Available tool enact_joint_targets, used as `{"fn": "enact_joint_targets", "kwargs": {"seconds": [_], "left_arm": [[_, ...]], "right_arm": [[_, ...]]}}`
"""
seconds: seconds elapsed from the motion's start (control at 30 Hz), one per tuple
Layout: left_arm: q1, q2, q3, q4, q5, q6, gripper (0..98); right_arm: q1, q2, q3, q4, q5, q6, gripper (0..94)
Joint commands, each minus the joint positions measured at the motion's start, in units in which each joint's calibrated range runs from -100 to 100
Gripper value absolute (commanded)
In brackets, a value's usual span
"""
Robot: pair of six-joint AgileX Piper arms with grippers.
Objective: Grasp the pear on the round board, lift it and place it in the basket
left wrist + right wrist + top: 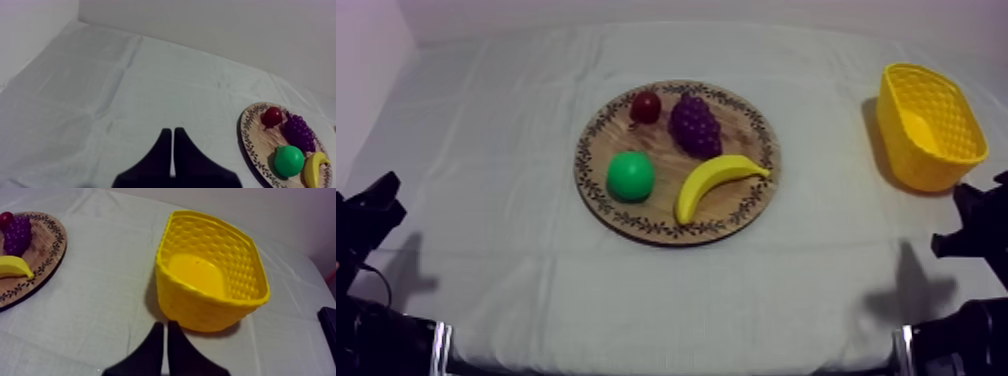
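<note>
The green pear (631,176) lies on the front left part of the round wooden board (741,205), at the middle of the table. Beside the pear (289,160) the board (250,137) carries other toy fruit. The yellow basket (930,126) stands at the far right, with nothing inside it. My left gripper (378,202) rests low at the left edge, far from the board; its fingers (172,131) lie together as a narrow wedge, shut on nothing. My right gripper (964,215) rests low at the right, just in front of the basket (212,273), its fingers (166,324) also shut.
On the board with the pear are a banana (713,182), a bunch of purple grapes (695,124) and a small red fruit (646,106). The grey-white cloth (516,120) lies bare around the board and between board and basket.
</note>
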Motion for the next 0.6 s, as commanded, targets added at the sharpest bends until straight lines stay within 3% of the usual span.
{"fn": "enact_joint_targets", "kwargs": {"seconds": [0.0,0.33,0.57], "left_arm": [[0.0,0.0,0.0,0.01,0.0,0.0,0.1],[0.0,0.0,0.0,0.01,0.0,0.0,0.1],[0.0,0.0,0.0,0.01,0.0,0.0,0.1]], "right_arm": [[0.0,0.0,0.0,0.0,0.0,0.0,0.5],[-0.6,0.0,0.0,0.0,0.0,-1.9,0.5],[-0.8,0.6,0.1,-0.2,-0.7,0.3,2.6]]}}
